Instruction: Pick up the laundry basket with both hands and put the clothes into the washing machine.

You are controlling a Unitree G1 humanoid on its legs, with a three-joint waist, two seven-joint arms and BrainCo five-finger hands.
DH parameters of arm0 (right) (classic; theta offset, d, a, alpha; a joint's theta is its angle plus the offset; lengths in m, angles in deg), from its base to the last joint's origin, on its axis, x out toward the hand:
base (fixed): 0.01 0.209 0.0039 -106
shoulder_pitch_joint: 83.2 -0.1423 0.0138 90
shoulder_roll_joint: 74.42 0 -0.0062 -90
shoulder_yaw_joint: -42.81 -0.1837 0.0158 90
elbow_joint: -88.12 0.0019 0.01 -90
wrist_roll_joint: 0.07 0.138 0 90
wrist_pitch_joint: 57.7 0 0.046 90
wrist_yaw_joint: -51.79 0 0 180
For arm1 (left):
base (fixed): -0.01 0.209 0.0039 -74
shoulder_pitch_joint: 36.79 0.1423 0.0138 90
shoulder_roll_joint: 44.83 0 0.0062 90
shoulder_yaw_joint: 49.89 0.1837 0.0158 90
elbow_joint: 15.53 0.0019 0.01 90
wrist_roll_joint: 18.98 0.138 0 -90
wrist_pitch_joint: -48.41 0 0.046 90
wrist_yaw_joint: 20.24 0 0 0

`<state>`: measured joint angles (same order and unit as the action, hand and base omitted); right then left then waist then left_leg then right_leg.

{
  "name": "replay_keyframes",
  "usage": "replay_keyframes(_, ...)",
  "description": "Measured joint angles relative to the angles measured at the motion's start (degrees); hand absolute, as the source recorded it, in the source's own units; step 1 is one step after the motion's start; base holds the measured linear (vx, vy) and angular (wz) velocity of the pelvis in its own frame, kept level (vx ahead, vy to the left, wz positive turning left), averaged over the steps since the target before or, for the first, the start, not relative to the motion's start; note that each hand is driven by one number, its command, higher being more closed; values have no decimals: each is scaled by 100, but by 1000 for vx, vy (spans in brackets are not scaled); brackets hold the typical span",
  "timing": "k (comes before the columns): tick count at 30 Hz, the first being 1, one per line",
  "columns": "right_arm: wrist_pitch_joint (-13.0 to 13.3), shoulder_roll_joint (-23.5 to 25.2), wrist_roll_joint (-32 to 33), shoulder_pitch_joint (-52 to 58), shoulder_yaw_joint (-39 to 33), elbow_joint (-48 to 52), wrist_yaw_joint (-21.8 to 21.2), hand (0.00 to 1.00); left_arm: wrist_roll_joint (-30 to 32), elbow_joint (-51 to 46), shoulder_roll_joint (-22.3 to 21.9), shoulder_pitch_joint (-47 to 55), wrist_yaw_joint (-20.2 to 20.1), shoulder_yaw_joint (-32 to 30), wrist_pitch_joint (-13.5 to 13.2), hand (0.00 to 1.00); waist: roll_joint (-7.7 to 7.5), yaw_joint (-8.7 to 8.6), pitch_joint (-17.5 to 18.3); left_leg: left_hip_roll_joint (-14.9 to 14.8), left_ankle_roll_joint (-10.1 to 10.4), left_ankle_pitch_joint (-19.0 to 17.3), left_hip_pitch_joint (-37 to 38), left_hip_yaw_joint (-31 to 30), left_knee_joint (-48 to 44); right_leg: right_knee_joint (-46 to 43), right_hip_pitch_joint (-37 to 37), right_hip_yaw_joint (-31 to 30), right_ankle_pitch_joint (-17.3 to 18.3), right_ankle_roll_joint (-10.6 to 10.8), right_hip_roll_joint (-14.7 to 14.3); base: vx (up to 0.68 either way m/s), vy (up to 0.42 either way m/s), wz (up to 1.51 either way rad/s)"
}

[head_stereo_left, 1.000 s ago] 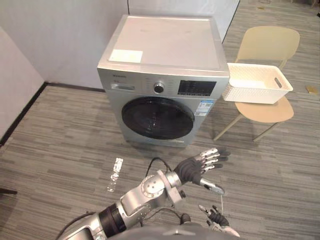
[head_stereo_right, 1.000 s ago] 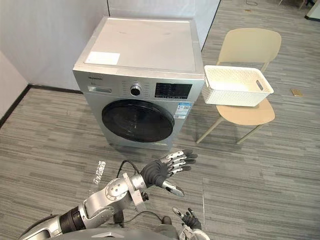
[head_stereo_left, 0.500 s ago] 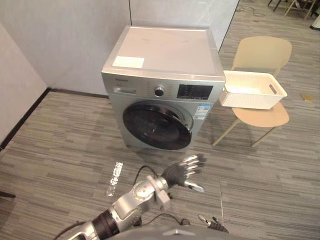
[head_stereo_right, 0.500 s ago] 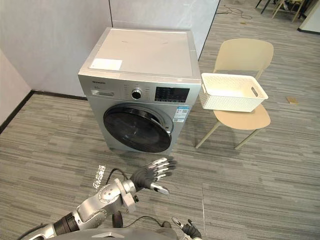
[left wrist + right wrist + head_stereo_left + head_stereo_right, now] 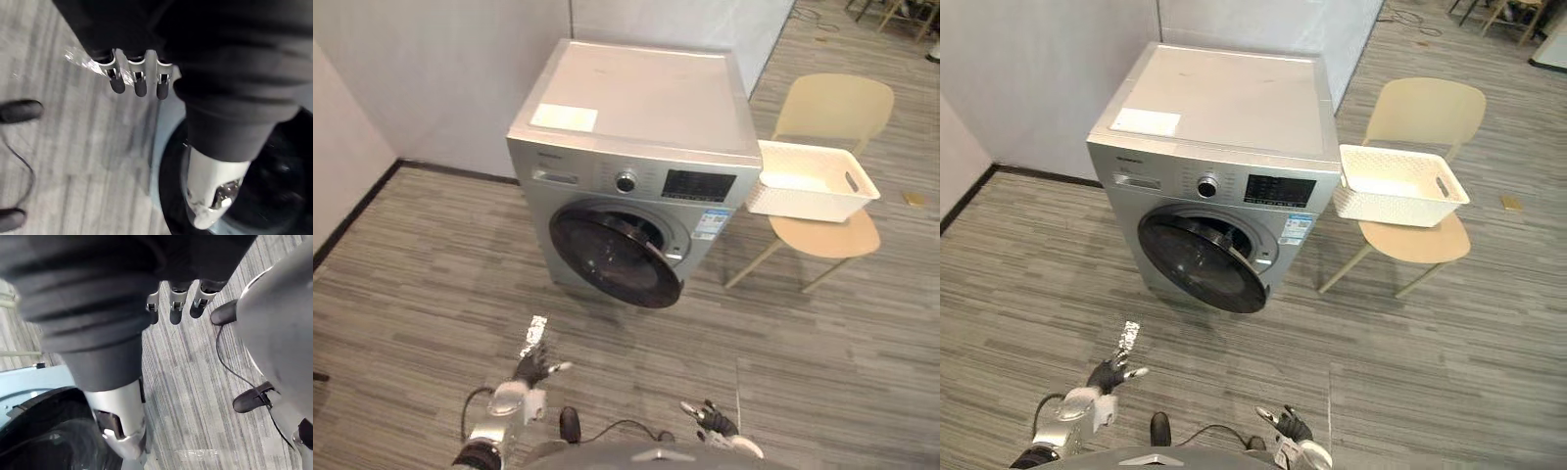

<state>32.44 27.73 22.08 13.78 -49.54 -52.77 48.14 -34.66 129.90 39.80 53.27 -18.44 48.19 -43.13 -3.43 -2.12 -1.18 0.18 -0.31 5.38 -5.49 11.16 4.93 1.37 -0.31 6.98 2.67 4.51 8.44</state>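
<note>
**Nothing yet in grasp**

Your left robot hand (image 5: 533, 368) and right robot hand (image 5: 709, 419) hang low, fingers loose and empty. The laundry basket (image 5: 803, 204) sits on the chair (image 5: 834, 238) beside the washing machine (image 5: 636, 108), whose door (image 5: 612, 260) is ajar.

The washing machine (image 5: 636, 108) stands on the floor (image 5: 431, 264) at its back edge, against the wall. The door (image 5: 612, 259) on its front stands ajar. Just right of the machine is a chair (image 5: 832, 108), and the laundry basket (image 5: 803, 204) sits on the seat, close beside the machine's right side. A strip of tape (image 5: 536, 328) lies on the floor in front of the machine, to the left. The left hand (image 5: 530, 370) is just before the strip. The right hand (image 5: 710, 419) is further right, near the floor's front edge.
</note>
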Motion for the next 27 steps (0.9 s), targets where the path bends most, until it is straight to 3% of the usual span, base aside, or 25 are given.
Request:
replay_keyframes(5, -10, -8, -261, -376, 342, -17, -11, 0, 783, 703, -108, 305, 62, -581, 116, 0, -13, 126, -97, -27, 13, -100, 159, 143, 3, -87, 29, -41, -67, 111, 2, 12, 5, -16)
replay_keyframes(7, -20, -16, -460, -618, 361, -107, -11, 0, 1161, 659, -144, 317, 63, -810, 115, 0, -2, 253, -144, 62, 4, -214, 204, 95, 2, -333, 7, 19, 133, 94, 115, -10, 48, 14)
replay_keyframes(8, -22, -14, -460, -803, 342, -262, -2, 0, 1280, 589, -173, 349, 62, -897, 93, 0, -59, 269, -206, 219, -55, -293, 248, -117, 0, -654, -24, 151, 397, 75, 270, 4, 50, 43)
replay_keyframes(9, -19, -14, -457, -856, 317, -319, 8, 0, 1331, 582, -182, 356, 59, -930, 73, 0, -76, 271, -213, 323, -80, -326, 264, -240, 0, -834, -34, 232, 512, 140, 374, 24, 84, 89)
replay_keyframes(10, -4, -46, -456, -983, 184, -537, 35, 0, 1365, 573, -181, 363, 51, -940, 38, 0, -82, 309, -218, 510, -167, -386, 263, -551, 0, -1272, -23, 481, 670, 347, 595, 33, 60, 96)
replay_keyframes(11, 4, -78, -454, -1053, 141, -676, 57, 0, 1367, 568, -202, 373, 51, -956, 29, 0, -46, 349, -229, 538, -202, -403, 277, -706, -3, -1596, -70, 571, 583, 554, 658, 70, 87, 128)
replay_keyframes(12, -3, -155, -449, -1181, 140, -916, 70, 0, 1367, 550, -277, 412, 57, -1032, 24, 0, 120, 461, -280, 538, -269, -432, 289, -988, -154, -2426, -318, 686, 323, 485, 714, 107, 90, 143)
replay_keyframes(13, -12, -157, -447, -1282, 140, -1001, 78, 0, 1365, 524, -280, 470, 47, -1046, 25, 0, 268, 552, -420, 514, -364, -499, 228, -1291, -648, -3149, -416, 679, 24, 287, 727, 173, 121, 143)
replay_keyframes(14, -12, -125, -447, -1352, 145, -1038, 81, 0, 1364, 461, -282, 533, 49, -1048, 26, 0, 303, 595, -511, 506, -424, -575, 238, -1436, -887, -3513, -455, 615, -96, 235, 753, 181, 107, 141)
replay_keyframes(15, -16, -51, -448, -1458, 164, -1083, 87, 0, 1364, 362, -257, 686, 56, -1088, 52, 0, 337, 687, -648, 536, -545, -800, 194, -1695, -1280, -4167, -626, 467, -60, 203, 765, 151, 54, 125)
replay_keyframes(16, -11, 76, -446, -1506, 160, -1082, 89, 0, 1366, 356, -248, 850, 58, -1161, 84, 0, 330, 774, -644, 556, -621, -987, 145, -1978, -1514, -4537, -784, 442, 356, 200, 673, 136, 34, 119)
replay_keyframes(17, -9, 130, -443, -1519, 154, -1085, 93, 0, 1366, 359, -255, 914, 53, -1167, 104, 0, 328, 810, -643, 572, -630, -1022, 169, -2099, -1553, -4626, -859, 455, 523, 194, 634, 159, 32, 118)
replay_keyframes(19, -10, 263, -391, -1638, 107, -1090, 108, 0, 1363, 363, -375, 1052, 69, -1250, 124, 0, 322, 844, -638, 749, -541, -1085, 330, -2679, -1587, -4477, -1148, 454, 943, 233, 599, 197, 14, 124)
replay_keyframes(21, -23, 294, -334, -1629, 9, -1112, 125, 0, 1356, 352, -416, 1023, 46, -1253, 124, 0, 387, 841, -650, 802, -466, -1131, 477, -2970, -1578, -3876, -1228, 365, 1001, 262, 593, 177, -38, 112)
replay_keyframes(22, -36, 339, -226, -1603, -125, -1121, 167, 0, 1351, 290, -458, 1025, 48, -1254, 124, 0, 455, 833, -633, 807, -351, -1251, 601, -3199, -1585, -2926, -1229, 239, 932, 260, 569, 180, -68, 98)
replay_keyframes(25, -36, 394, 12, -1556, -288, -1149, 331, 0, 1339, 66, -537, 985, 51, -1386, 104, 0, 468, 810, -601, 776, -276, -1587, 743, -3499, -1705, -1788, -1278, 121, 493, 206, 492, 188, -130, 64)
replay_keyframes(27, -35, 396, 108, -1414, -523, -1137, 388, 0, 1315, -25, -605, 967, 54, -1584, 91, 0, 424, 793, -482, 747, -197, -1917, 757, -3650, -1926, -1543, -1318, 107, 187, 157, 363, 352, -273, 58)
